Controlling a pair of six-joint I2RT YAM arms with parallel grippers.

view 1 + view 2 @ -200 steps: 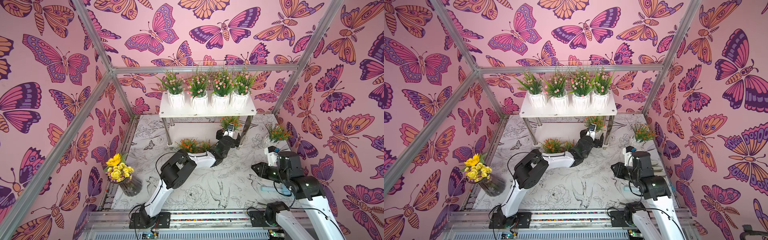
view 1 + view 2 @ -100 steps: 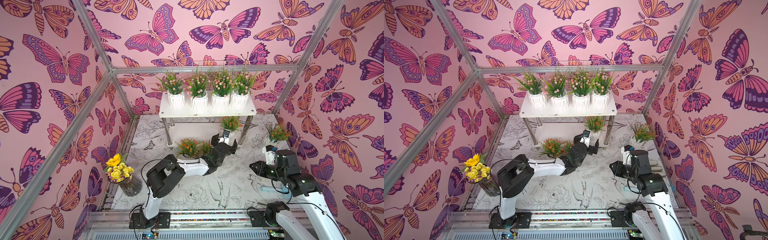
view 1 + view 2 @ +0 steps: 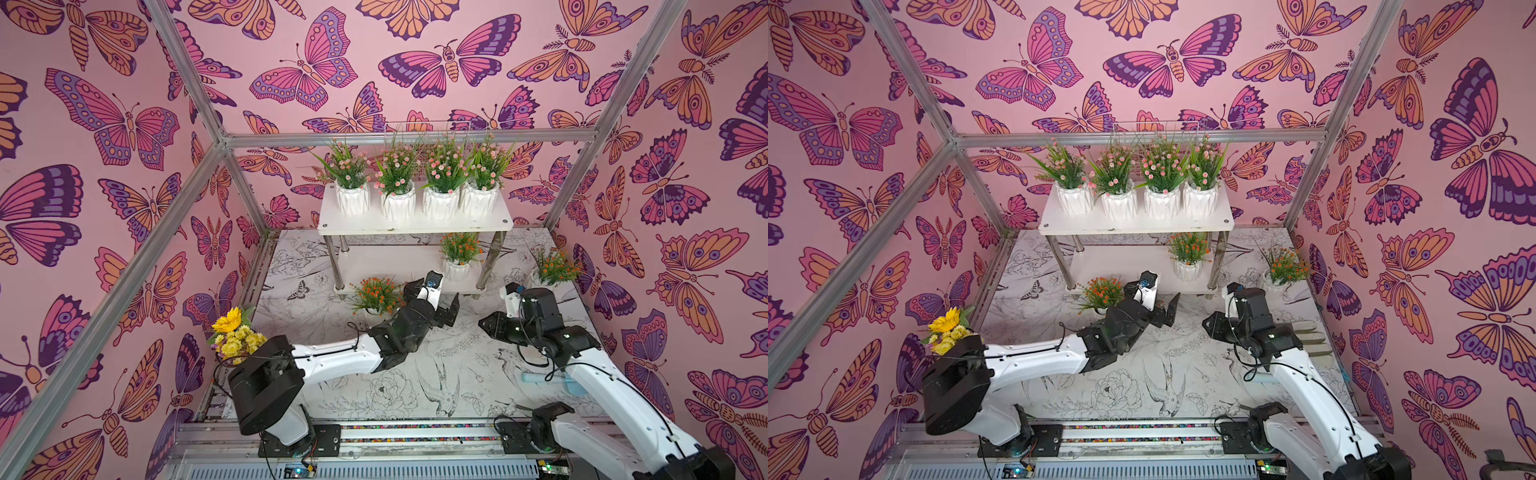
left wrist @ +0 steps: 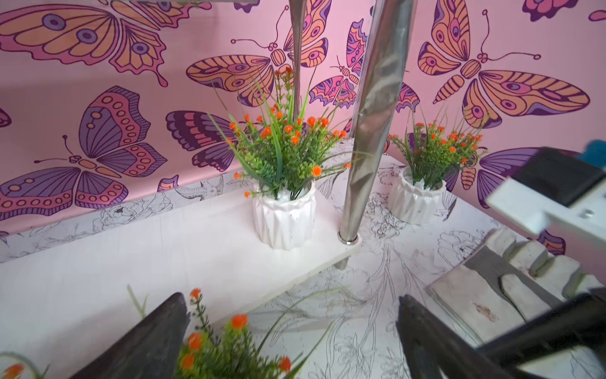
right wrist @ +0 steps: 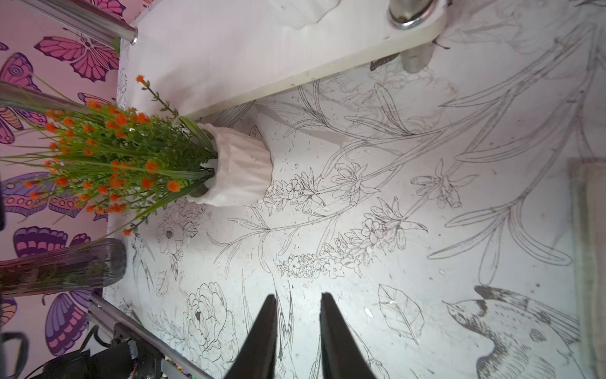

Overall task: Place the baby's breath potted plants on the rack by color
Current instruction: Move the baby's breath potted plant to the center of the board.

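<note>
The rack (image 3: 415, 226) stood at 12 o'clock on the table (image 3: 457, 365), back against the wall. Its top board carried the four pink-flowered plants (image 3: 399, 183), upright in white ribbed pots and packed side by side in one row. On the lower board a single orange-flowered plant (image 4: 282, 197) stood upright at the 3 o'clock end, just beside the front leg (image 4: 370, 131). A second orange plant (image 3: 555, 268) stood on the table at about 2 o'clock, apart from the rack and near the side wall. A third orange plant (image 3: 376, 291) stood on the table at about 11 o'clock, just in front of the lower board's 9 o'clock end; whether pot and board touched could not be told. The left gripper (image 4: 288, 315) was raised near the table's middle, aimed toward 1 o'clock, its fingers (image 4: 147, 338) spread wide apart. Orange-flowered sprigs showed between them close to one finger, yet nothing was clamped, and which pot those sprigs belonged to could not be told. The right gripper (image 5: 297, 295) hung over the table at about 3 o'clock, pointing toward 9 o'clock, its fingers drawn close with a narrow strip of bare table showing between them and nothing held. A sunflower bouquet (image 3: 235, 332) in a glass vase stood at the 9 o'clock edge, partly behind the left arm (image 3: 332, 361). A grey-and-white work glove (image 3: 1308, 334) lay at the 3 o'clock edge.
</note>
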